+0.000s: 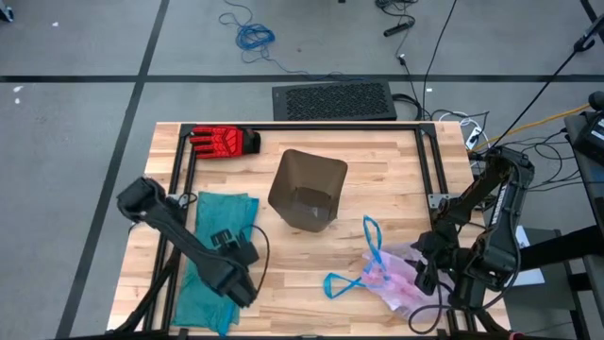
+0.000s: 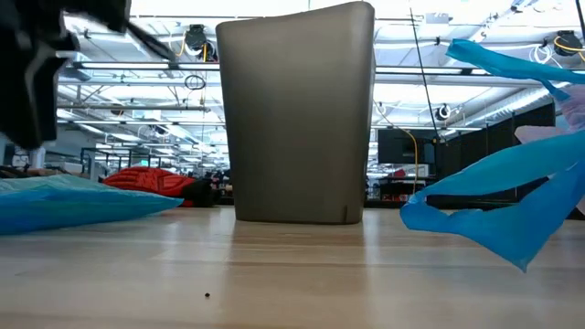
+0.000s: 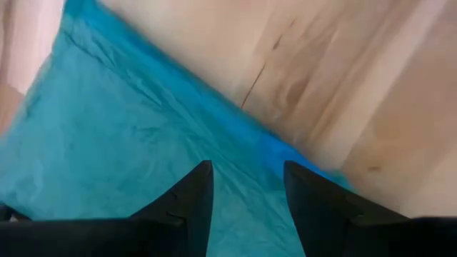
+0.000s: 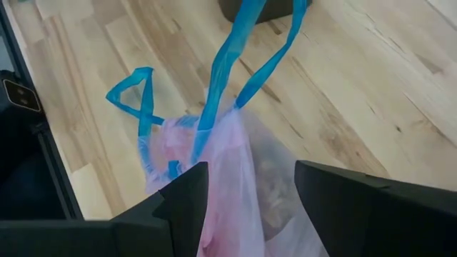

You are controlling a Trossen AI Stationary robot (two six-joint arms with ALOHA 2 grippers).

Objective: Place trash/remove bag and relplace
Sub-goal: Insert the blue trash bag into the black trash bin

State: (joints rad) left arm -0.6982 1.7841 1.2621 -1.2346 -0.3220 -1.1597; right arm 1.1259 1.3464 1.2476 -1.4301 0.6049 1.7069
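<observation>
Now left hand [image 3: 246, 189] spread above teal bag [image 3: 128, 143].

Wooden table [image 1: 377, 179] fills mid frame. Brown bin [image 1: 307, 190] upright at centre, no liner. Red glove [image 1: 224, 141] upper left of the table. Teal bag [image 1: 219, 253] flat lower left, left end effector [image 1: 238, 247] over it, fingers apart. Pink-white bag [image 1: 396, 276] with blue drawstring loops [image 1: 354, 274] lower right, right end effector [image 1: 427, 269] at its right edge. Black mat [image 1: 333, 101] on floor above the table.
</observation>
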